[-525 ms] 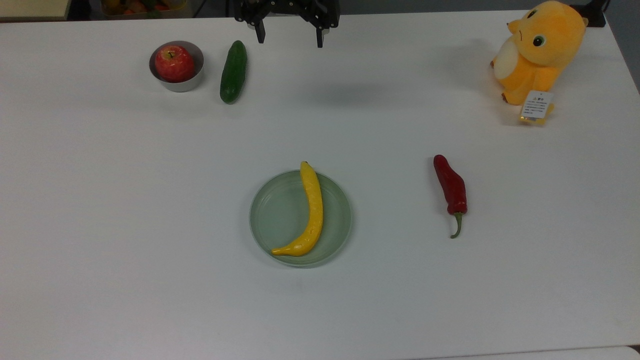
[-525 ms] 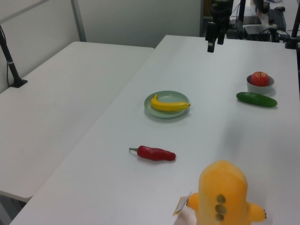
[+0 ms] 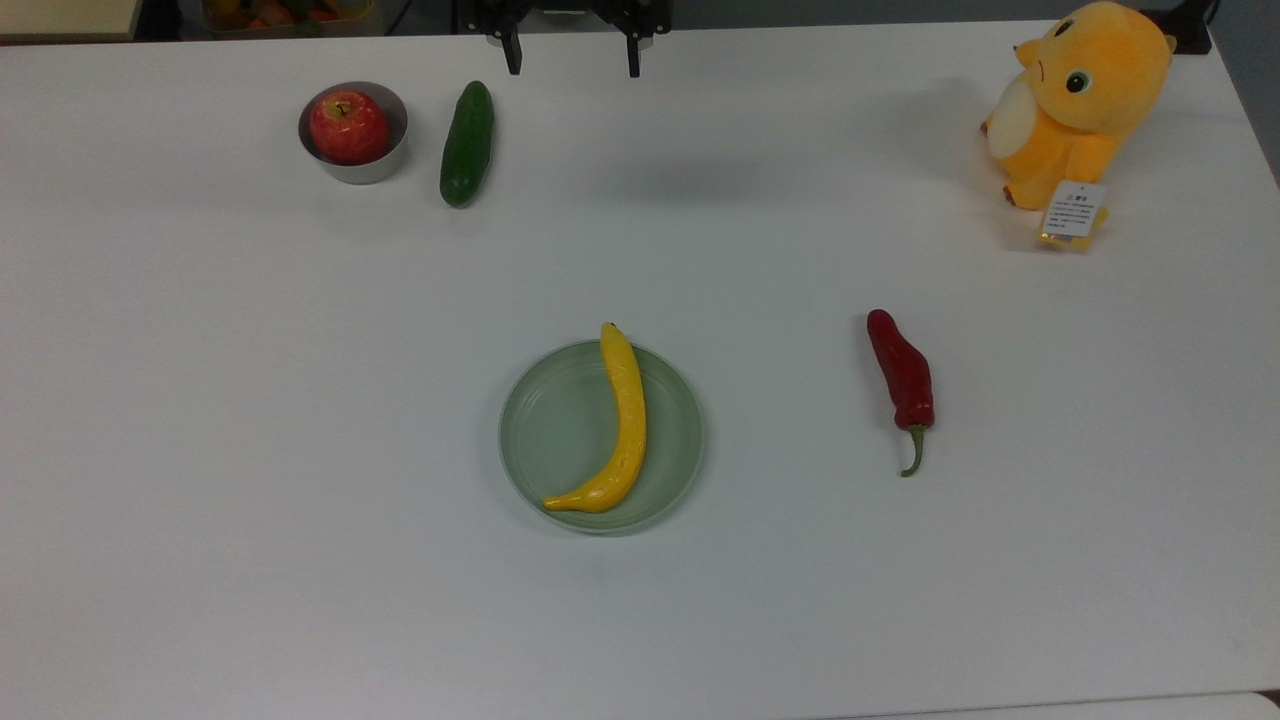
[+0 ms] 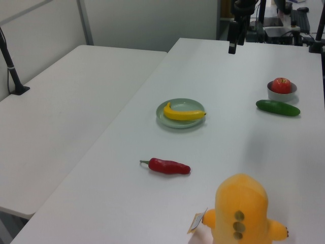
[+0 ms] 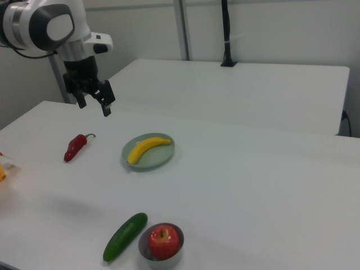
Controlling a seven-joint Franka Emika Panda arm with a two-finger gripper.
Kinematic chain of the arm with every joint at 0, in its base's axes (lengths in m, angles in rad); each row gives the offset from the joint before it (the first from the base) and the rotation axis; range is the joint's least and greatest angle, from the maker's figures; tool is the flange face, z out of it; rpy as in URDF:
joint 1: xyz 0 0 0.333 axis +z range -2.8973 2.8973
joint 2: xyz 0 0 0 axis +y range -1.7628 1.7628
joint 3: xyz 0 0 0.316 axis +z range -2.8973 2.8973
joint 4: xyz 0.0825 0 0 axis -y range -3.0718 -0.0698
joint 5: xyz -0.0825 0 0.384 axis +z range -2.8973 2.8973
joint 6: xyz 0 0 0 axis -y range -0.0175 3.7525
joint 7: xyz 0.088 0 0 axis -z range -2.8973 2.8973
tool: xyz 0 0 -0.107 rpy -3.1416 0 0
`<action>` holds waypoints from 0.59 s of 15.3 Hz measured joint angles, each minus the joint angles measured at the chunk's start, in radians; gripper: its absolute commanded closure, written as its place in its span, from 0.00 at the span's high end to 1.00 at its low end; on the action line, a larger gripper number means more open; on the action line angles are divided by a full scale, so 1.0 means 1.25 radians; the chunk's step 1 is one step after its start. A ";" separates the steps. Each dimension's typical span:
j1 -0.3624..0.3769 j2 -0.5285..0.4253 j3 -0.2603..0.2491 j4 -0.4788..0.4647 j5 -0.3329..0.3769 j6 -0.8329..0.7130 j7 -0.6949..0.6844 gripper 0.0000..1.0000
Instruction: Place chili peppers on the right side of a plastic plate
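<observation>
Top view: glossy dark-red chili (image 3: pixel 902 378) lies on the white table (image 3: pixel 250 450), well apart on the top view's right of the pale-green plastic plate (image 3: pixel 553 430); yellow banana (image 3: pixel 618 420) occupies it.
Left view: gripper (image 4: pixel 233 38) hangs high, clear.
Right view: jaws spread, empty.

I work over a wide matte white rectangular table (image 3: pixel 250 420). Beside it stands a second white table (image 4: pixel 66 101), pushed up against it, their edges touching. On that second table a black post on a flat base (image 4: pixel 12 71) rises near its far edge; in the right view I see the black post (image 5: pixel 226 34) against a pale grey wall (image 5: pixel 281 31). A grey metal upright (image 5: pixel 183 28) runs up that wall. Light is soft and even.
</observation>
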 measured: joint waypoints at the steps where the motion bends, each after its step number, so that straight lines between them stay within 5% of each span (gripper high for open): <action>1: 0.000 -0.001 0.000 0.000 0.000 0.000 -0.001 1.00; 9: -0.007 -0.007 0.000 -0.017 0.000 0.000 -0.041 1.00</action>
